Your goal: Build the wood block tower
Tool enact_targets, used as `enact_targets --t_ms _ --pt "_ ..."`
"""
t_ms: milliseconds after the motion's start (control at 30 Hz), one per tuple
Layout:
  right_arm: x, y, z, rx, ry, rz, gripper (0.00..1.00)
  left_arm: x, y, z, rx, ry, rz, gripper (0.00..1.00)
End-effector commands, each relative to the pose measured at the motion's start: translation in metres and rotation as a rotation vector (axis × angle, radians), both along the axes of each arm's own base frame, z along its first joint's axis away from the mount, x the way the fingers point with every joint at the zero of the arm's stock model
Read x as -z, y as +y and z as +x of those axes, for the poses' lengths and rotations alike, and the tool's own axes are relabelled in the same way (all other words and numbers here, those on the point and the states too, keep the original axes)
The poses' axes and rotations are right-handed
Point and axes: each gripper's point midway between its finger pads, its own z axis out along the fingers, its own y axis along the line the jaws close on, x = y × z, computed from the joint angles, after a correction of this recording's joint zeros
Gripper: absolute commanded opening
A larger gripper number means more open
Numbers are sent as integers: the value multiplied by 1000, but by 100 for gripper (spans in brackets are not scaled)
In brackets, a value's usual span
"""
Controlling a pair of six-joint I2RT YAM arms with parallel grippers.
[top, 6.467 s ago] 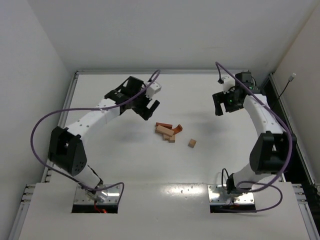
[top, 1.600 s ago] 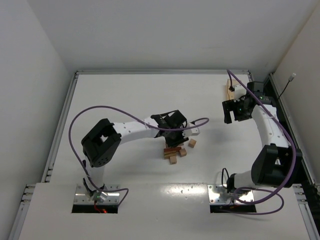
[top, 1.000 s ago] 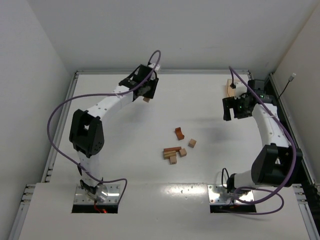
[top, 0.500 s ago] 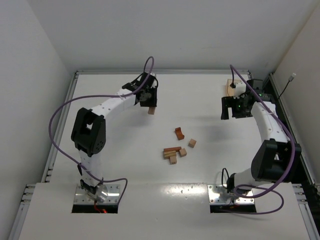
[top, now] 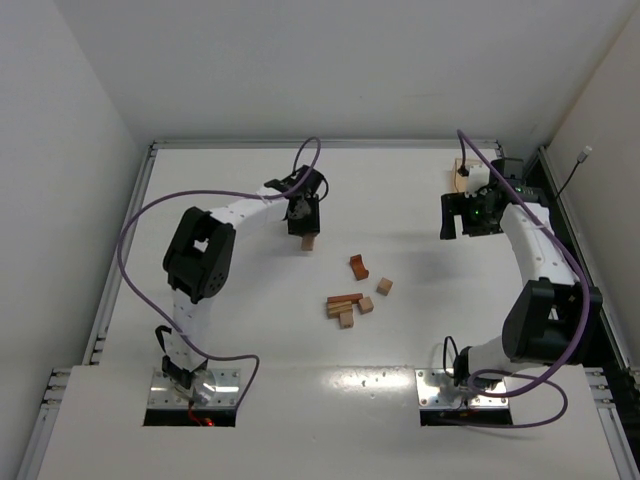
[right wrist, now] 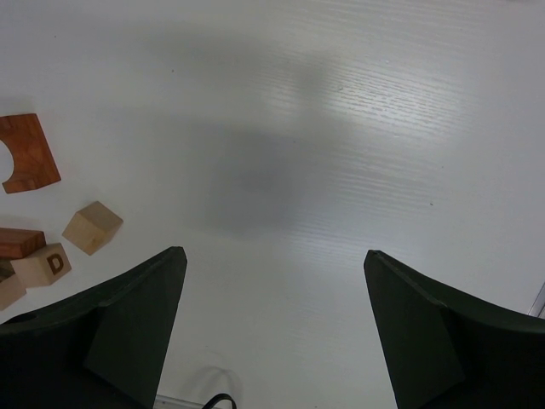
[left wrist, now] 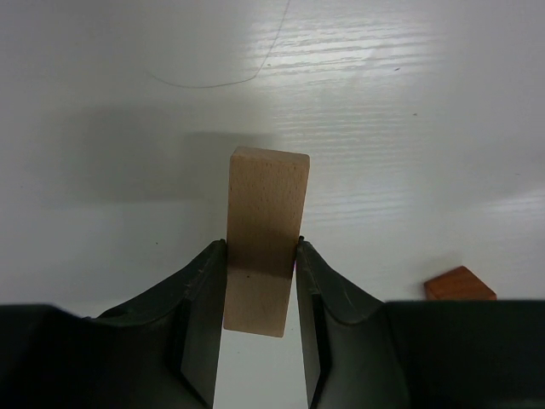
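Observation:
My left gripper (top: 305, 225) is shut on a light tan bar block (left wrist: 266, 223), which points down toward the table behind the other wood blocks; whether its tip (top: 308, 242) touches the table I cannot tell. A reddish notched piece (top: 358, 267), a tan cube (top: 384, 286) and a small flat cluster of tan and reddish blocks (top: 344, 306) lie mid-table. No standing tower is in view. My right gripper (top: 462, 216) hovers open at the back right, with nothing between its fingers (right wrist: 145, 315). Its wrist view shows the notched piece (right wrist: 25, 153) and the tan cube (right wrist: 92, 227) at the left.
A light-wood tray (top: 461, 176) pokes out behind the right arm at the back right edge. A cube marked with a letter D (right wrist: 49, 262) sits in the cluster. A raised rim (top: 150, 180) borders the table.
My left arm has taken the tan bar block from the cluster, carried it toward the back and lowered it. The right arm has barely moved.

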Motion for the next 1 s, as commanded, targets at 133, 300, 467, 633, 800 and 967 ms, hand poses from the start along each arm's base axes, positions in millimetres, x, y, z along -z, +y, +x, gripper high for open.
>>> enact_targets --t_ms 133,300,467,633,800,967 --pt "-11 5 6 -1 -47 16 83 -19 -1 8 -46 -54 0 0" --pt "-16 10 7 -16 -87 19 83 -34 9 5 -47 -102 14 0" --pt "-21 15 16 -14 -93 22 83 -39 13 5 -68 -116 17 0" --pt "-22 19 20 -3 -98 35 83 -41 15 6 -78 -124 30 0" --pt "-22 24 17 -9 -95 49 83 -45 13 8 -73 -128 19 0" --pt "-28 26 19 -13 -113 40 84 -27 13 7 -79 -94 35 0"
